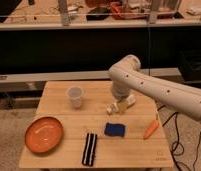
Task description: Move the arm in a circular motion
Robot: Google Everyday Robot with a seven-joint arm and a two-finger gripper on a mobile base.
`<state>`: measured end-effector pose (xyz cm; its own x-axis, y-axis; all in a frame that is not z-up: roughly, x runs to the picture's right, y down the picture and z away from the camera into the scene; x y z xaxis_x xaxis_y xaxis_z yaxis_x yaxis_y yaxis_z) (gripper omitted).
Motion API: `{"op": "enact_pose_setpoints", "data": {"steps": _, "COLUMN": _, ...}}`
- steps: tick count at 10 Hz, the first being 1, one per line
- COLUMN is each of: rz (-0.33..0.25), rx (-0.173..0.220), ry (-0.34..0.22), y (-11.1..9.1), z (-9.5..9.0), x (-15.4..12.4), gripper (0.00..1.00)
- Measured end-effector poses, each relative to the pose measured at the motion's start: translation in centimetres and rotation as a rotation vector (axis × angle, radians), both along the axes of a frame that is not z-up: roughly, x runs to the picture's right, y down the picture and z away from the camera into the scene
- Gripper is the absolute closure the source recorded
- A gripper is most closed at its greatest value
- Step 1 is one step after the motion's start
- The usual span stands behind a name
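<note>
looking at the wooden table [59, 95] from the front, the arm [159, 90] comes in from the right edge of the shot, a thick white tube with little dark dots along it. it runs up and left to a rounded joint sitting above the back half of the table, then bends down toward the tabletop. so the arm is basically hanging over the right-centre part of the table.

the gripper [120, 106] is at the bottom of that bend, a pale tan bit over the wood, touching it or not, hard to say. it sits just right of the middle of the table. whether it's spread or clamped, i honestly can't make out.

other stuff on the table: a clear plastic cup [75, 96] stands upright to the left of the gripper, apart from it. an orange plate [44, 135] sits at the front left corner. a black and white striped thing [89, 149] lies flat near the front edge, about centre. a blue sponge-looking block [115, 130] is just in front of the gripper. a carrot [151, 129] lies tilted on the right side, below the arm's long link.

some dark cables [176, 145] trail on the floor to the right of the table.
</note>
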<state>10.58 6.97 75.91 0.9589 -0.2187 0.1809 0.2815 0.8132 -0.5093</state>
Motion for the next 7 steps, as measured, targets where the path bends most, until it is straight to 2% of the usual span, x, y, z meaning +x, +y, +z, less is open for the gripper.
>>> {"op": "enact_pose_setpoints", "data": {"steps": 1, "rz": 0.000, "rx": 0.007, "ry": -0.008, "y": -0.8, "z": 0.7, "x": 0.6, "gripper": 0.20}}
{"op": "enact_pose_setpoints", "data": {"steps": 3, "rz": 0.018, "rx": 0.032, "ry": -0.022, "y": -3.7, "z": 3.1, "x": 2.8, "gripper": 0.20}}
{"op": "enact_pose_setpoints", "data": {"steps": 4, "rz": 0.042, "rx": 0.033, "ry": -0.008, "y": -4.6, "z": 4.3, "x": 5.4, "gripper": 0.20}}
{"op": "enact_pose_setpoints", "data": {"steps": 7, "rz": 0.111, "rx": 0.014, "ry": 0.047, "y": -4.1, "z": 5.3, "x": 11.7, "gripper": 0.20}}
